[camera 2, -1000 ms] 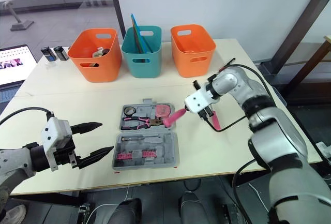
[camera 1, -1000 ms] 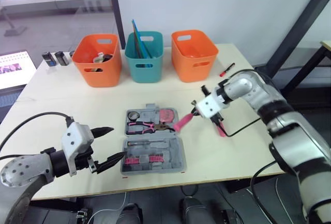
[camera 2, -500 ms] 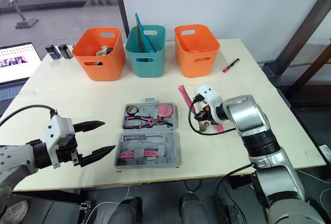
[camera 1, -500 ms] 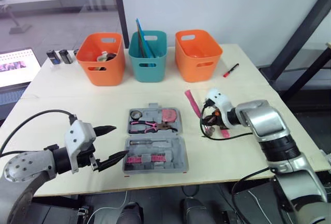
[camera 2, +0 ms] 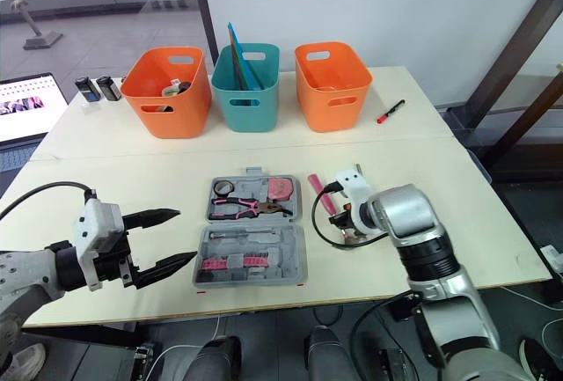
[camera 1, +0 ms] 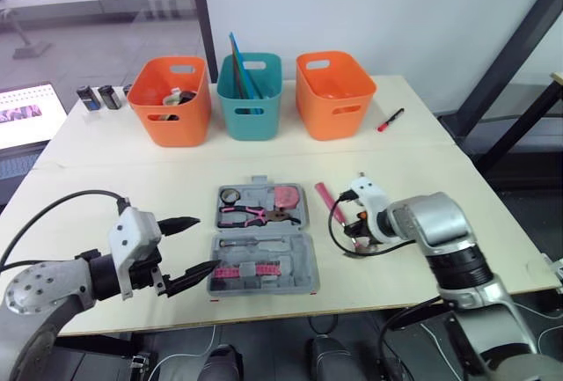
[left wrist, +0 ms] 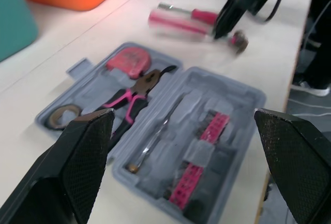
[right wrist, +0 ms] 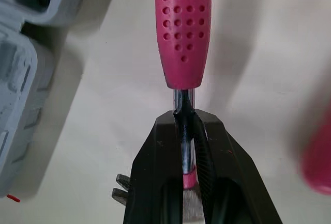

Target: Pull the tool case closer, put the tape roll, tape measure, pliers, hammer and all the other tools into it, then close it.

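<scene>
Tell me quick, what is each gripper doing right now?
Left gripper: open, holding nothing.
Right gripper: shut on the hammer, at its metal shaft.

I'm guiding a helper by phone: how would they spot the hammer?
Find the open grey tool case at the front middle of the table. Just right of it is the hammer, its steel shaft clamped in the right gripper. Its long, dimpled pink handle sets it apart from the pink-handled pliers inside.
</scene>
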### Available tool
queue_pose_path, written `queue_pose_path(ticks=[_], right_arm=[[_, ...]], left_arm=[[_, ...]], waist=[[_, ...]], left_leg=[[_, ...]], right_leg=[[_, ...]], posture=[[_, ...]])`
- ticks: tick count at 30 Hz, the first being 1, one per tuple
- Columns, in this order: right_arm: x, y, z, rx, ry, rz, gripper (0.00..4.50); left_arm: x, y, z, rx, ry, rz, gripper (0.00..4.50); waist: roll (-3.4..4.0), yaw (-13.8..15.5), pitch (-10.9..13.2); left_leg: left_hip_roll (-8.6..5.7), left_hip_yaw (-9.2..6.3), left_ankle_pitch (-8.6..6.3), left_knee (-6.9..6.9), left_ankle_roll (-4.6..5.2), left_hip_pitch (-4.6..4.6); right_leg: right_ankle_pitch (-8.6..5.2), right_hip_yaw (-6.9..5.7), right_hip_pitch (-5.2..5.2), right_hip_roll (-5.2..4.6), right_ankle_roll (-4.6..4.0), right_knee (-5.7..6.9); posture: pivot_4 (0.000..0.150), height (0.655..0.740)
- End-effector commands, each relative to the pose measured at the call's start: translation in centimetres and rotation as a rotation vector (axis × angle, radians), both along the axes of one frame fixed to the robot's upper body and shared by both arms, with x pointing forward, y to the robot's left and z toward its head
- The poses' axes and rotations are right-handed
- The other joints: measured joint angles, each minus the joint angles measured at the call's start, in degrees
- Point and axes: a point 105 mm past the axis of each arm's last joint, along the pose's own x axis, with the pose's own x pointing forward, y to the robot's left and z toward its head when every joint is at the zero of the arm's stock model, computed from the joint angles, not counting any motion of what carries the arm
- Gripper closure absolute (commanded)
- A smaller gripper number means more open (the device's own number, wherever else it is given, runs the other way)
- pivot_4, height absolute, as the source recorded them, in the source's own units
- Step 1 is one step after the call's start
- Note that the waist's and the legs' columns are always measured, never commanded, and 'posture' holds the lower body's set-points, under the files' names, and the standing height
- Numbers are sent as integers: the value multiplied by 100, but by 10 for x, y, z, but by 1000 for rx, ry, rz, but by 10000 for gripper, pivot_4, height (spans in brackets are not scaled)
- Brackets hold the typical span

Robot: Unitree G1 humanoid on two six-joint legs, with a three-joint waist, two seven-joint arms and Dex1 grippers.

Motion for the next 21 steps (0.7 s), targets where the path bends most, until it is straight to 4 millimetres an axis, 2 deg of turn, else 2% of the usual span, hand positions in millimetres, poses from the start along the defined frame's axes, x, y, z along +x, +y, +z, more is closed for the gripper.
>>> queue_pose_path(ticks=[1, 3, 6, 9, 12, 13, 14, 15, 18, 21], right_arm=[[7, -1, -3, 2, -30, -19, 44557], [6, 1, -3, 46, -9, -52, 44557], [7, 3, 6, 97, -25, -78, 32204], [5, 8, 23, 148, -70, -43, 17737], [8, 7, 40, 155, -197, -23, 2693], [11, 6, 46, 155, -301, 3, 863], [12, 3, 48, 126, -386, 45, 863], [9, -2, 44, 103, -412, 74, 863], [0, -8, 30, 199, -378, 17, 863], [-7, -8, 19, 194, -404, -2, 863]], left_arm=[[-3, -1, 11, -19, -45, -11, 0], [-3, -2, 11, -26, -38, -17, 0], [-3, -3, 11, -29, -34, -27, 0], [-1, -5, 10, -34, -27, -43, 0], [2, -6, 8, -28, -24, -62, 0], [5, -5, 8, -15, -40, -59, 0], [10, -4, 9, -5, -61, -52, 0], [13, -4, 10, -4, -76, -51, 0], [18, -5, 9, -3, -83, -67, 0], [21, -6, 9, 1, -81, -79, 0]], waist=[[-4, 1, -2], [-11, -8, -7], [-9, -10, -6], [-6, -3, -4], [-7, 6, -4], [-8, 9, -5], [-10, 26, -6], [-10, 48, -6], [-12, 24, -7], [-10, -17, -6]], left_leg=[[0, 0, 0, 0, 0, 0], [0, 0, 0, 1, 0, 1], [0, 0, 0, 1, 0, 2], [1, -1, 0, -1, 0, 0], [0, -1, 0, -1, 0, 0], [0, -1, 0, -1, 0, 0], [0, -1, 0, -2, 0, 0], [0, -3, 0, -3, 0, -1], [-1, 0, -1, -3, -1, -3], [0, 1, -1, -5, -1, -1]], right_leg=[[0, 0, 0, 0, 0, 0], [0, 0, 1, 0, 0, 0], [1, 0, 1, 0, 0, 1], [0, 0, -1, 1, 0, 1], [0, 0, -1, 1, 1, 0], [-1, 0, 0, 1, 2, -1], [-1, -1, -1, 1, 2, -2], [-3, -2, 2, 1, 4, -4], [-5, 1, 6, 1, 7, -16], [-4, 3, 3, 1, 7, -9]], posture=[[1500, 7400], [1500, 7400], [1500, 7400], [1500, 7400], [1500, 7400], [1500, 7400], [1500, 7400], [1500, 7400], [1500, 7400], [1500, 7400]])
